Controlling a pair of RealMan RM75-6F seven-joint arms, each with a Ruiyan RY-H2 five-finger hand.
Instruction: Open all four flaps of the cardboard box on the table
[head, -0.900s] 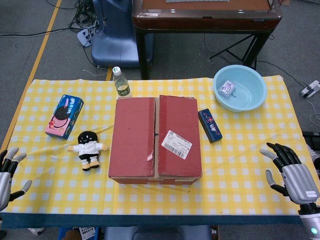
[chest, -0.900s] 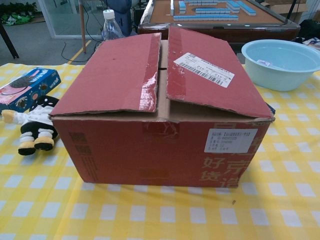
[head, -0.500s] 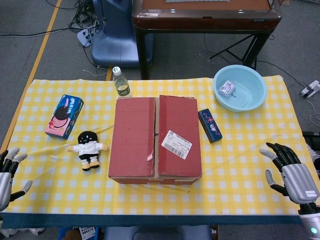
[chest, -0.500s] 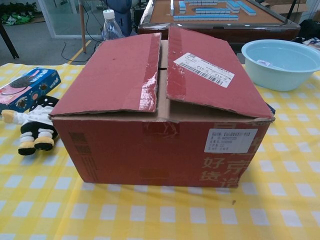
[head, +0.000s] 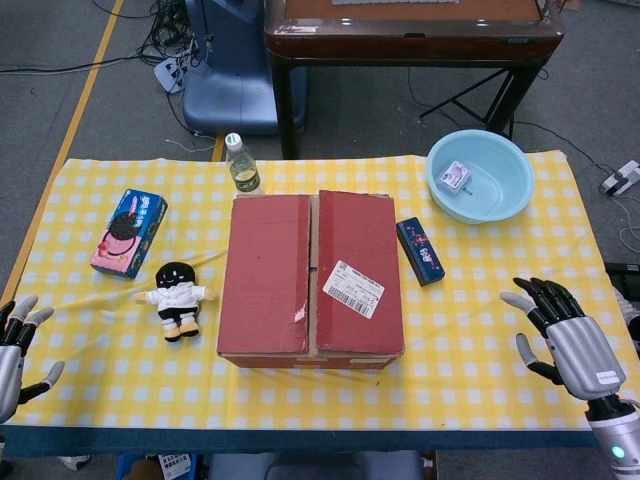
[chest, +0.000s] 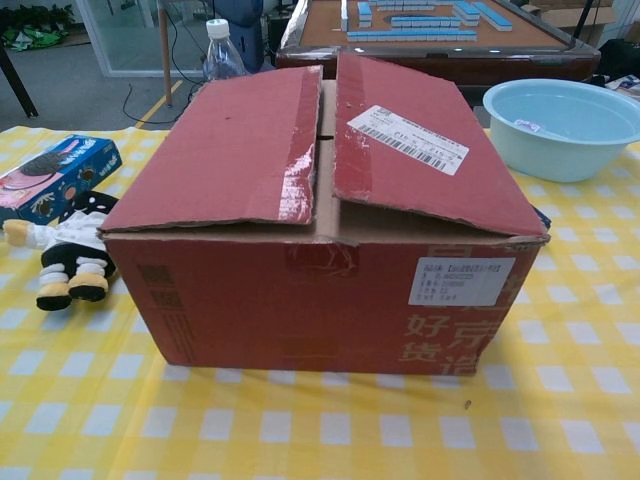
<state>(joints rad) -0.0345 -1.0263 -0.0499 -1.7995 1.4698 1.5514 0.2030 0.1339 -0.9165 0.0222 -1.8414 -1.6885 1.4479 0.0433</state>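
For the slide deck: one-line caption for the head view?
Closed cardboard box on checked tablecloth, both flaps down; left hand and right hand open at the table's near corners.

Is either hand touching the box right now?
No, the left hand and right hand sit apart from the box.

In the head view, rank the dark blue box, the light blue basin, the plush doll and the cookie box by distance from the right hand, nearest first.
From the right hand:
1. Dark blue box, just right of the cardboard box.
2. Light blue basin, far right corner.
3. Plush doll, left of the cardboard box.
4. Cookie box, far left.
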